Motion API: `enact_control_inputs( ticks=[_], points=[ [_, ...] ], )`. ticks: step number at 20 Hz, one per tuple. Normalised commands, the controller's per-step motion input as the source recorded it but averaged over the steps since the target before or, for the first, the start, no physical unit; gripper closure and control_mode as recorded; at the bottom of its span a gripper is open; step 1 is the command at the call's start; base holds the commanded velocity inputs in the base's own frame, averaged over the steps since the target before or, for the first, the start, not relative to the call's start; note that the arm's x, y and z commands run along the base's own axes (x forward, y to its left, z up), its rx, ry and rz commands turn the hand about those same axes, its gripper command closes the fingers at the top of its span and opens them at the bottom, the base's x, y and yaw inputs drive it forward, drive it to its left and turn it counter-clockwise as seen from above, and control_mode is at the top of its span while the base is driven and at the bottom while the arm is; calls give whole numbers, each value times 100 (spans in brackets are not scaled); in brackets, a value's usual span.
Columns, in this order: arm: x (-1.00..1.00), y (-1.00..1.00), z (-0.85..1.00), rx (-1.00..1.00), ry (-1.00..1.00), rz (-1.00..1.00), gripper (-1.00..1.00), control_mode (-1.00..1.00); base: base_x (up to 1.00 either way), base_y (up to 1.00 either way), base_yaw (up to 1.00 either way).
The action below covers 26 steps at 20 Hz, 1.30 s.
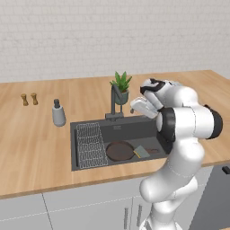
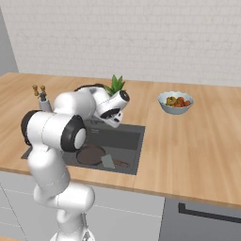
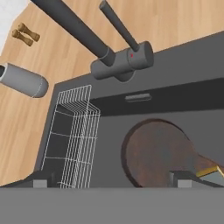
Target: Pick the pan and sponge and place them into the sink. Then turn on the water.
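left base: frying pan [image 1: 119,151] lies in sink [image 1: 130,130], sponge [image 1: 141,152] touching it at 3 o'clock, wire rack [image 1: 90,144] at 9 | right base: hand [image 2: 123,97] above sink, food bowl [image 2: 175,103] on table [image 2: 202,141] at 2 | hand view: fingertips [image 3: 40,183] apart, empty; faucet [image 3: 122,61] at 12 of pan

I see the pan [image 1: 119,151] lying in the sink [image 1: 130,127], with the rack [image 1: 90,144] on its left and the sponge [image 1: 142,152] touching its right edge. The faucet [image 1: 114,101] stands on the sink's back rim, the plant [image 1: 121,88] just behind it. On the counter [image 1: 36,139] left of the sink I have a dispenser [image 1: 58,113], two shakers [image 1: 29,99] further left, and a bowl [image 2: 175,102] well right.
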Motion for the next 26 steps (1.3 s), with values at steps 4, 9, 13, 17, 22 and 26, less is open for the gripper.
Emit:
enact_control_inputs(
  ticks=[4, 9, 13, 17, 22, 26],
  points=[
    [37, 9, -14, 4, -1, -3, -100, -100, 0, 0, 0],
    [38, 3, -8, 5, 0, -3, -100, -100, 0, 0, 0],
    [34, 4, -8, 4, 0, -3, -100, -100, 0, 0, 0],
    [23, 20, -28, 0, 0, -4, -100, -100, 0, 0, 0],
    [24, 18, -27, 0, 0, -3, -100, -100, 0, 0, 0],
    [29, 2, -9, 0, 0, -3, -100, -100, 0, 0, 0]
  ],
)
